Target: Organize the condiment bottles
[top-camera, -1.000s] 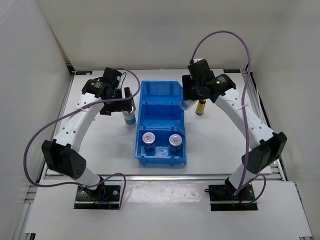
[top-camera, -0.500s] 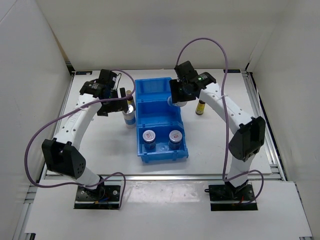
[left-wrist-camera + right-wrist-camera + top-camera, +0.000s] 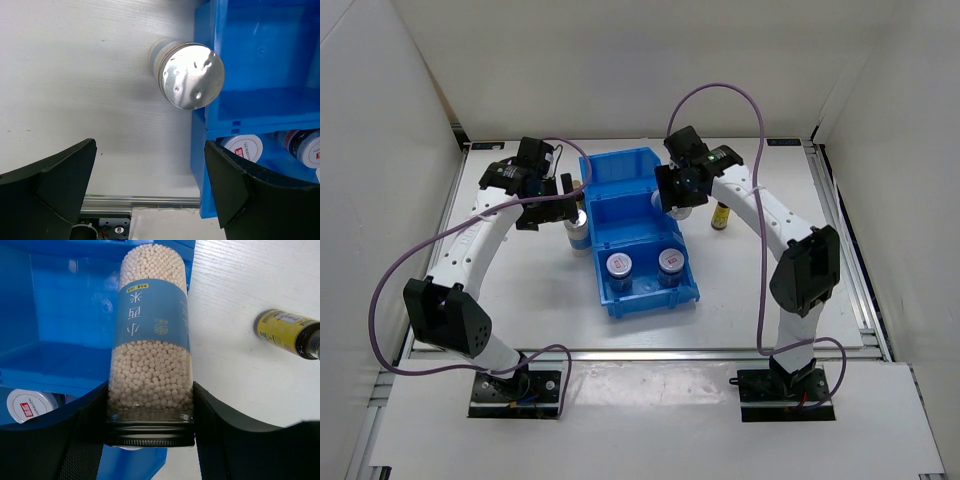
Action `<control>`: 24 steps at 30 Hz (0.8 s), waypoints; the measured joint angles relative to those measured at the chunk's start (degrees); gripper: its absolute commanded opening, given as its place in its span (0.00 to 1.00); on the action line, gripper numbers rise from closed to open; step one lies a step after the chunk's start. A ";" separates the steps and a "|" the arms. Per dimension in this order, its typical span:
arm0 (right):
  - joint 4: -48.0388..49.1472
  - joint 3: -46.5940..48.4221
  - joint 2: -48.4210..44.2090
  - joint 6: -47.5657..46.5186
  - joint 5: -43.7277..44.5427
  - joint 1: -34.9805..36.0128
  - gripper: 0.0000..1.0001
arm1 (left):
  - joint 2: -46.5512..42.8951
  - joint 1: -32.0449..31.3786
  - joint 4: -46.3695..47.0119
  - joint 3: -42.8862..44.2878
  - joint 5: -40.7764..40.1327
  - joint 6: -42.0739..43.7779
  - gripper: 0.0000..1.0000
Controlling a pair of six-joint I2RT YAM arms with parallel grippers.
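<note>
Jaws of the right gripper (image 3: 149, 390) are clamped on the lid end of a cylinder (image 3: 150, 340), a blue-banded one full of pale beads, which hangs over the right rim of the bin (image 3: 640, 300). From where I stand it looks part over the blue plastic and part over the table (image 3: 770, 290), and I cannot tell whether the middle or the far compartment lies under it. Across the bin, the left gripper (image 3: 150, 170) is spread wide with nothing in it, hovering above the second cylinder (image 3: 191, 75). That one stands upright on the table, hard against the bin's left wall. The near compartment already holds both jars (image 3: 620, 267), side by side with their lids up, so that pair looks finished. The other two compartments show only bare blue floor. A brown bottle (image 3: 720, 215) with a yellow label stands on the table to the right of the bin, just beyond the right arm; its partner I cannot pick out for sure behind the left arm. By my reckoning about a third of the job is done: two containers binned, one at the rim about to go in, and the second cylinder and the brown bottles not yet placed.
</note>
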 measured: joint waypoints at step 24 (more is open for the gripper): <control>-19.12 24.00 13.99 -4.46 -7.37 -0.98 0.00 | 0.02 0.00 0.02 0.00 1.14 0.42 1.00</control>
